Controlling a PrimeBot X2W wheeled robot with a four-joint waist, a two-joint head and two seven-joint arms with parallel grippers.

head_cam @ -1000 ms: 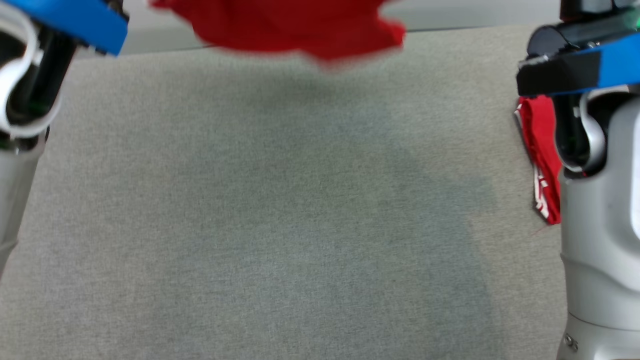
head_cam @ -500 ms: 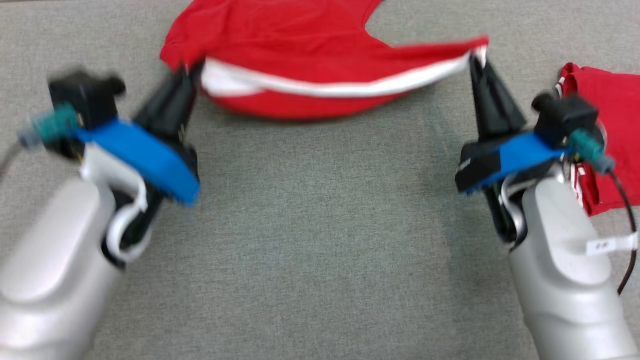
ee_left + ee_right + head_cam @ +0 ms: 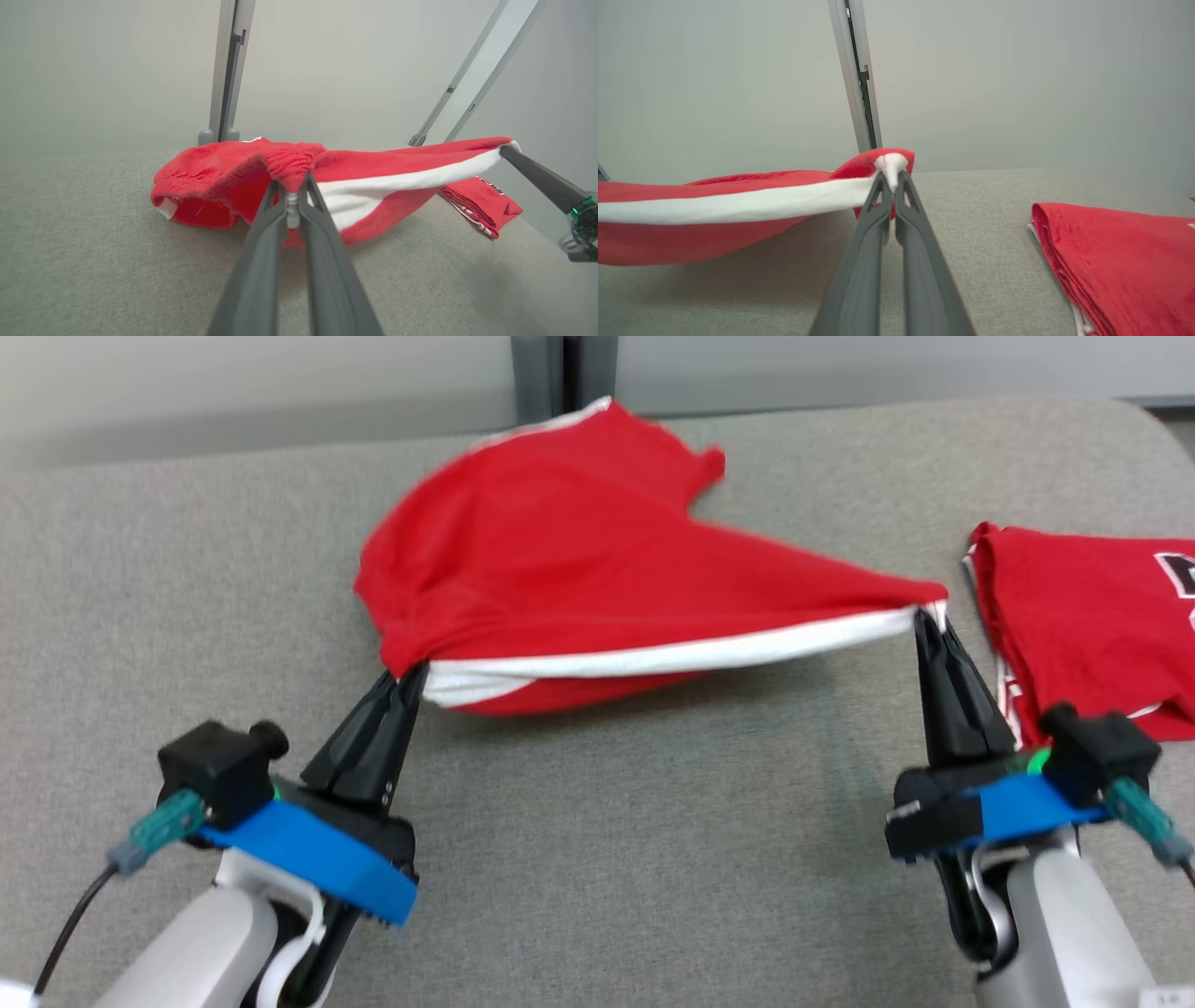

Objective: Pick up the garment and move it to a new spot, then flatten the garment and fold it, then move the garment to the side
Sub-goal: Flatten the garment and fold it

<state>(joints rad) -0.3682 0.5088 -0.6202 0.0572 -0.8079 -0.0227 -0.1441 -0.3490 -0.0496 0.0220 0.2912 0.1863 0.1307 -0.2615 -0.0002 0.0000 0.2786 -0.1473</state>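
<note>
Head view: pair of red shorts (image 3: pixel 560 551), hem clamped in left gripper (image 3: pixel 411 674) and right gripper (image 3: pixel 924 621), has been lowered onto grey fabric surface (image 3: pixel 653 859); flattening judged begun.

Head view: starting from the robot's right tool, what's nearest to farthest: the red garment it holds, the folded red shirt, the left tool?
1. Red garment: white-banded edge pinched in the right tool.
2. Folded red shirt: lying just to its right.
3. Left tool: far across, gripping the garment's other end.
</note>
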